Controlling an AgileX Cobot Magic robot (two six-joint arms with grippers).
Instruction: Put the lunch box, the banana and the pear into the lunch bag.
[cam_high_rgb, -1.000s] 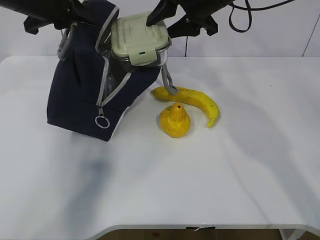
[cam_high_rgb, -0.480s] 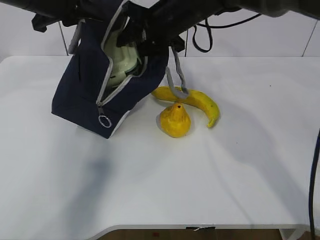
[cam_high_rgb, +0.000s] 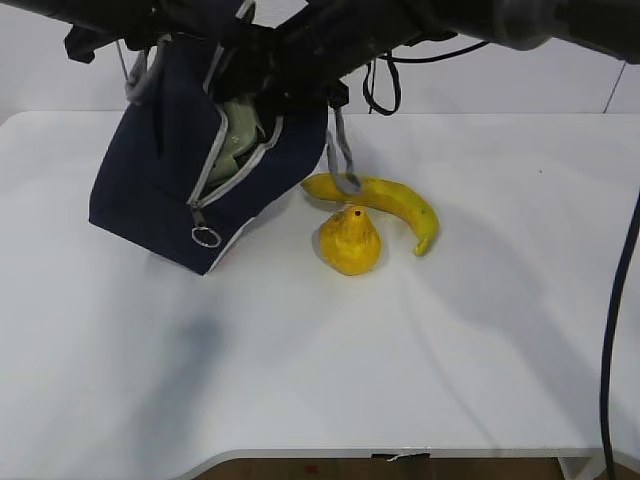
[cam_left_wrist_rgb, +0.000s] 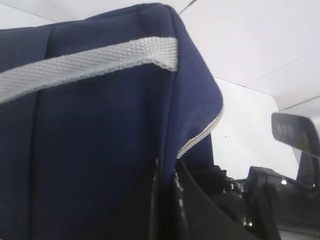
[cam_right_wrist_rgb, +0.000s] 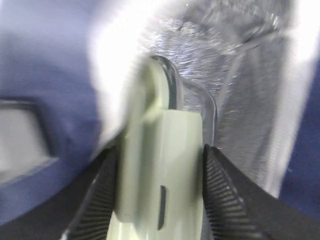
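The lunch box (cam_right_wrist_rgb: 160, 175) sat clamped between the right gripper (cam_right_wrist_rgb: 157, 200) jaws, on edge inside the silver-lined mouth of the lunch bag (cam_high_rgb: 165, 190). The left gripper (cam_left_wrist_rgb: 167, 195) jaws were pinched narrow on the bag's navy rim. Below the right jaws, the banana (cam_high_rgb: 385, 200) and pear (cam_high_rgb: 350, 240) lay touching on the table (cam_high_rgb: 400, 350).
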